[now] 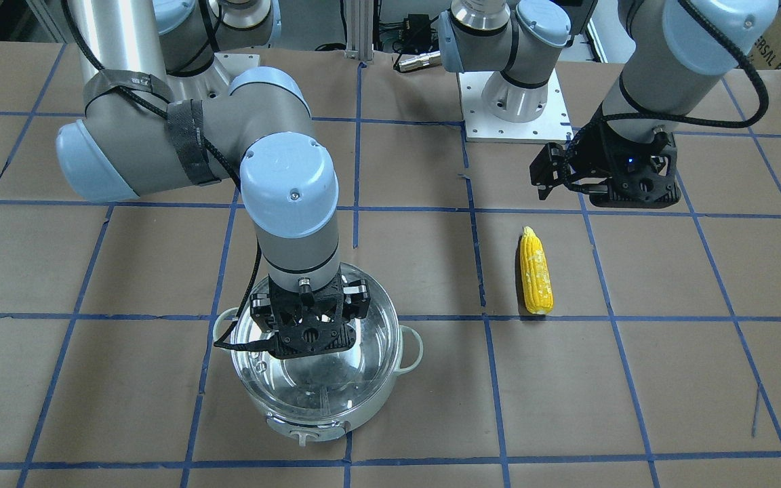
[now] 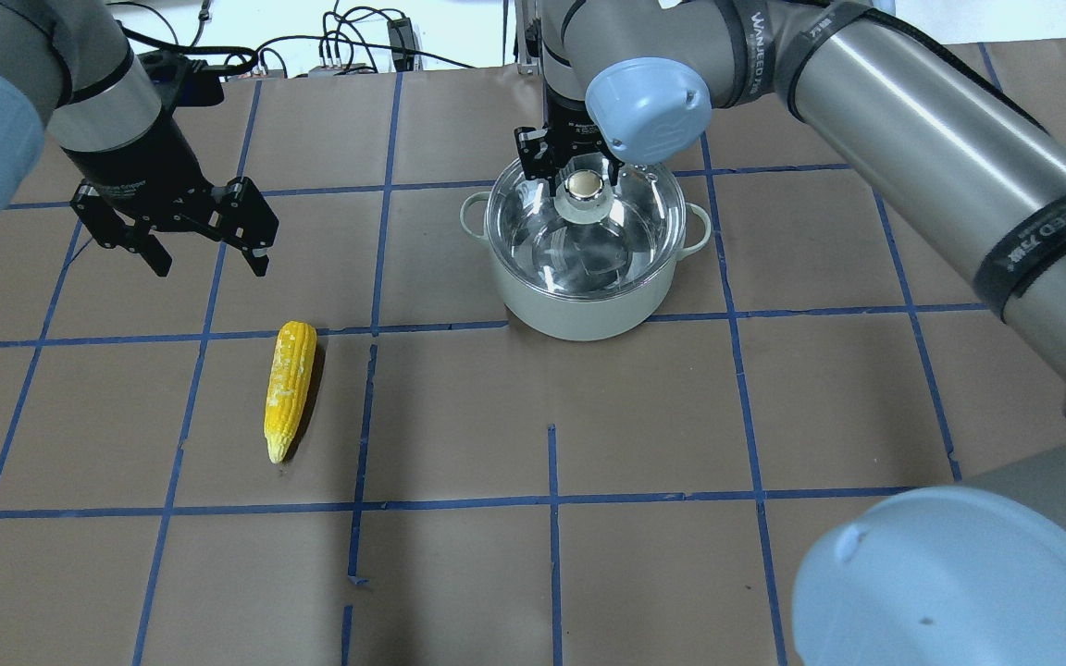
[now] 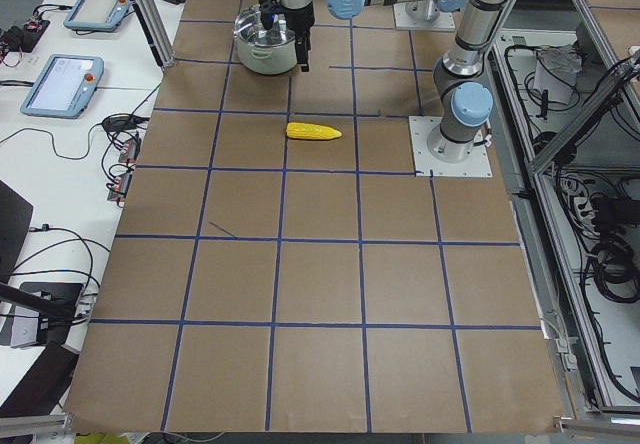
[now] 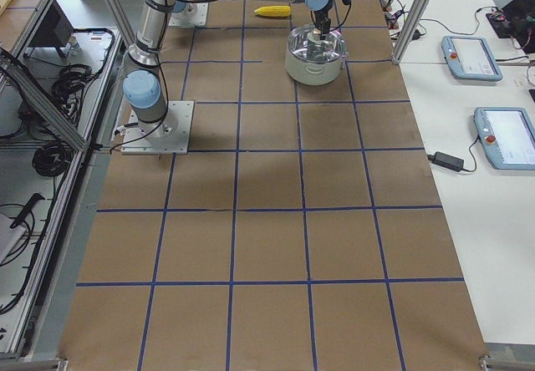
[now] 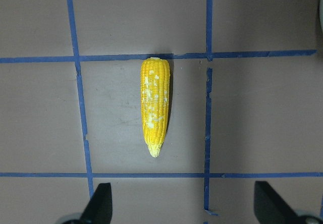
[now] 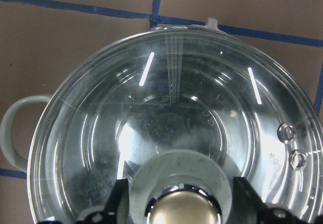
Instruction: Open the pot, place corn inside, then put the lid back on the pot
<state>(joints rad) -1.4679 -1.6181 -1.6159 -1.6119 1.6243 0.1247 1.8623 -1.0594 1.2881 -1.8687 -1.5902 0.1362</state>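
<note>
lid (image 2: 588, 242): domed clear glass | corn (image 2: 290, 388): tapered, kernelled (yellow) | pot (image 2: 579, 319): round

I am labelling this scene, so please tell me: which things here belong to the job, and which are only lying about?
For the job:
pot
lid, on the pot
corn, on the table

Lying about, on the side table:
two tablets
black adapter

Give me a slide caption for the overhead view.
Right end effector straddles the knob of the lid on the pot; open left end effector hovers near the corn on the table.
</note>
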